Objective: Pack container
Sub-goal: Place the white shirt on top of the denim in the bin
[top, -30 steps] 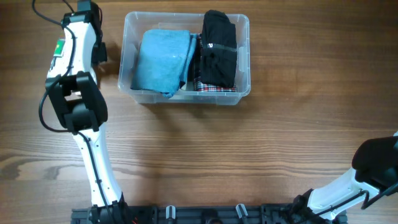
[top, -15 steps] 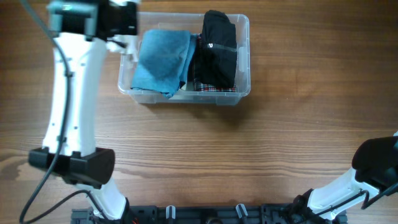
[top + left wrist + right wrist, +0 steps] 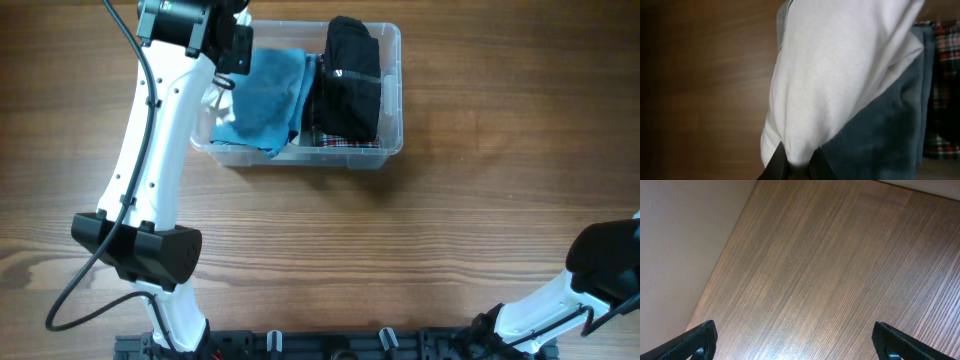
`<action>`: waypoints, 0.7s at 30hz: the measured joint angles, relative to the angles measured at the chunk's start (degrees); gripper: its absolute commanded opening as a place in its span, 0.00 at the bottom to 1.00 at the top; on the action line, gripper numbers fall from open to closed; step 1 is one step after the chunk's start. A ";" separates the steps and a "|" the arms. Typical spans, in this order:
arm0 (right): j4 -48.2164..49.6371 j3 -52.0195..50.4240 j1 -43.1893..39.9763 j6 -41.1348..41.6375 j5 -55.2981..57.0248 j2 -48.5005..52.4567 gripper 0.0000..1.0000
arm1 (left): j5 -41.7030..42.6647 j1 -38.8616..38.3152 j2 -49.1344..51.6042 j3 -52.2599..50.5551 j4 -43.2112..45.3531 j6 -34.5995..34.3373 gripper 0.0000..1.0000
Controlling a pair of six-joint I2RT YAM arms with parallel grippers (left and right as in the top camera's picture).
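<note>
Overhead, the left gripper point(image 3: 794, 167) pinches a white cloth point(image 3: 840, 75) over the left end of the container point(image 3: 340, 160) (stiff, likely light; best gripped by its rim), far-centre on the table point(image 3: 450, 250). The right gripper point(image 3: 795, 342) hangs spread and empty.

the overhead view is evenly, softly lit and sharp, with a faint shadow beside the container point(image 3: 340, 158) on the tabletop point(image 3: 450, 240). the left wrist view is dim, its left side almost black, and the white cloth point(image 3: 840, 75) near the lens is blurred. the right wrist view is crisp, with pale glare low on the wood grain.
</note>
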 measured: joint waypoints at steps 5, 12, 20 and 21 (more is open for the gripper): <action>0.00 0.00 0.00 0.00 0.02 0.00 1.00 | 0.33 0.00 0.00 -0.04 -1.14 -0.02 0.26; 0.02 0.00 0.00 0.00 0.00 0.00 1.00 | 6.67 0.00 2.25 -0.04 1.79 -0.85 0.43; 0.00 0.00 0.00 0.00 0.00 0.00 1.00 | 16.46 -0.15 8.46 -0.04 3.08 -2.54 0.17; 0.00 0.00 0.00 0.00 0.02 0.00 1.00 | 16.92 -0.42 8.46 -0.04 1.68 -2.62 0.18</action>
